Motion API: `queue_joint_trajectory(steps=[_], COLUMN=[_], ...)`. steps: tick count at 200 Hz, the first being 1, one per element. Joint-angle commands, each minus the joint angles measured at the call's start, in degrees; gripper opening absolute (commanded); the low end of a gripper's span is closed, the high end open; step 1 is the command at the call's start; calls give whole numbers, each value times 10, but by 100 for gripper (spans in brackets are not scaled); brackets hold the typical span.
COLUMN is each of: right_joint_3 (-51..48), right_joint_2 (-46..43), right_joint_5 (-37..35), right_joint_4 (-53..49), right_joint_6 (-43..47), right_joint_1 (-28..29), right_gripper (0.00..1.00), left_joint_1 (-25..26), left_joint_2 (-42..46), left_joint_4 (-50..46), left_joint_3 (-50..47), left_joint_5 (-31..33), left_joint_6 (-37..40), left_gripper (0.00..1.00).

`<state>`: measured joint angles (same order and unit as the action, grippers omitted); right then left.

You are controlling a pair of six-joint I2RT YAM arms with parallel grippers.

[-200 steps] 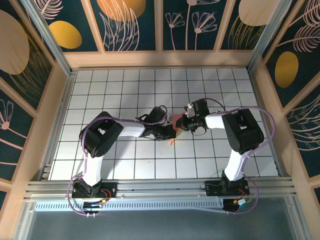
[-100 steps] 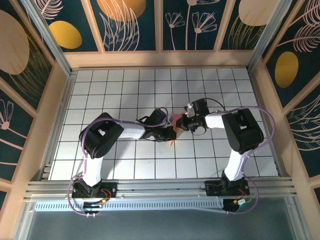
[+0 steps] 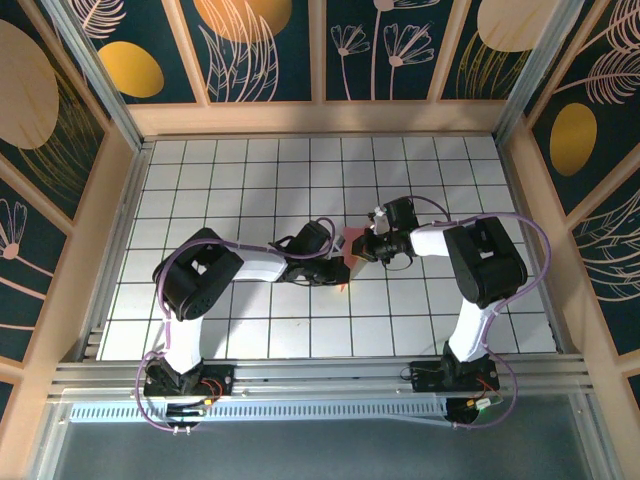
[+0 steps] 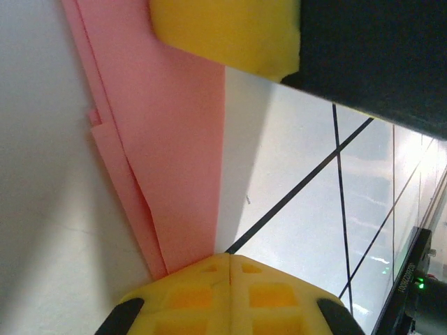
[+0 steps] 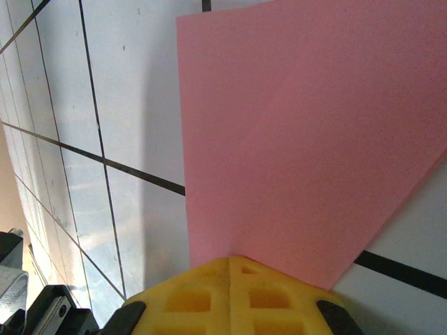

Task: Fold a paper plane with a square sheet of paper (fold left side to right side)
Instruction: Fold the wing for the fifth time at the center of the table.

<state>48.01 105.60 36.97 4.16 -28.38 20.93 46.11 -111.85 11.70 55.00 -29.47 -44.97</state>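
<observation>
- White grid-tile bench (image 3: 200,180), wooden walls with flower panels all round.
- Folded pink paper (image 3: 352,244) is pretty much dead centre.
- Left tool (image 4: 230,259) is pressed on it from 9 o'clock.
- Right tool (image 5: 230,261) is clamped on it from 3 o'clock.

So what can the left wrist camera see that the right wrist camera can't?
Left wrist camera: a narrow strip of the pink paper with its folded layers stacked along one edge, a second yellow pad on a black block over the paper's far end, and a tiny green light. Right wrist camera: one broad, smooth face of the paper, spreading wide from the right gripper. Both: pink paper running into shut yellow fingers, the left gripper pressing on it too, over the white table with black lines.
</observation>
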Motion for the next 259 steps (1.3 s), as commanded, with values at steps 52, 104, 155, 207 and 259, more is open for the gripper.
queue_joint_trajectory(steps=[52, 104, 155, 207, 259], right_joint_3=[-20, -21, -22, -21, -21], right_joint_2=[56, 58, 56, 55, 57], right_joint_5=[-92, -92, -90, -89, -89], right_joint_4=[-64, -62, -62, -62, -62], right_joint_6=[20, 21, 20, 20, 20], right_joint_1=[2, 2, 2, 2, 3], right_gripper=[0, 0, 0, 0, 0], left_joint_1=[9, 10, 8, -8, -5], left_joint_2=[19, 37, 60, 109, 77], left_joint_4=[-77, -76, -79, -78, -41], left_joint_3=[-36, -43, -54, -43, -2], left_joint_5=[-10, -3, 11, 12, -35], left_joint_6=[40, 46, 49, 39, 32], left_gripper=[0, 0, 0, 0, 0])
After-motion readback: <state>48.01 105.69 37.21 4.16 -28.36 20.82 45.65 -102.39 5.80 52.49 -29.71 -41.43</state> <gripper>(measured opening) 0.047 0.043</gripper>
